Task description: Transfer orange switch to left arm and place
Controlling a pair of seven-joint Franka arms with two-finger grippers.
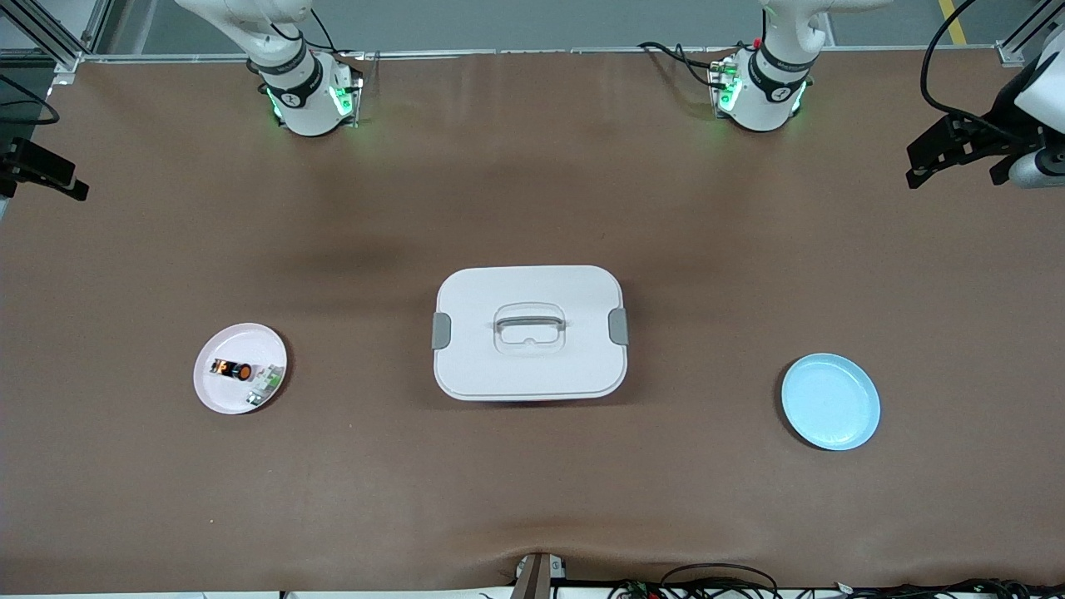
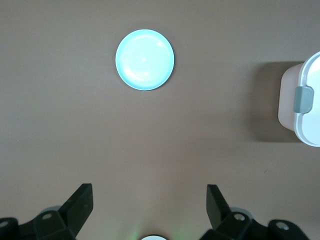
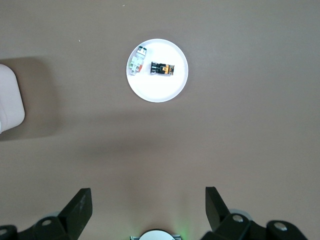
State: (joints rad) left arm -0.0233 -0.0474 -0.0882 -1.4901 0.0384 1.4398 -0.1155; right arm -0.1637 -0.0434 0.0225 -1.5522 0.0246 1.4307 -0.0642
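Note:
The orange switch (image 1: 231, 368) (image 3: 163, 69), a small black cylinder with an orange end, lies on the pink plate (image 1: 237, 341) (image 3: 157, 90) toward the right arm's end of the table. The white box (image 1: 529, 283) (image 2: 305, 120) (image 3: 10, 100) stands mid-table with its lid on. My right gripper (image 3: 148, 190) hangs open and empty high over bare table by its own base, well clear of the plate. Over the table by the left arm's base, my left gripper (image 2: 148, 186) is open and empty too. Both hands show in the front view.
A small white-and-green component (image 1: 265, 384) (image 3: 136, 62) shares the pink plate with the switch. A light-blue plate (image 1: 830, 402) (image 2: 145, 60) lies bare toward the left arm's end. My black grippers (image 1: 957, 150) (image 1: 42, 175) jut in at both table ends.

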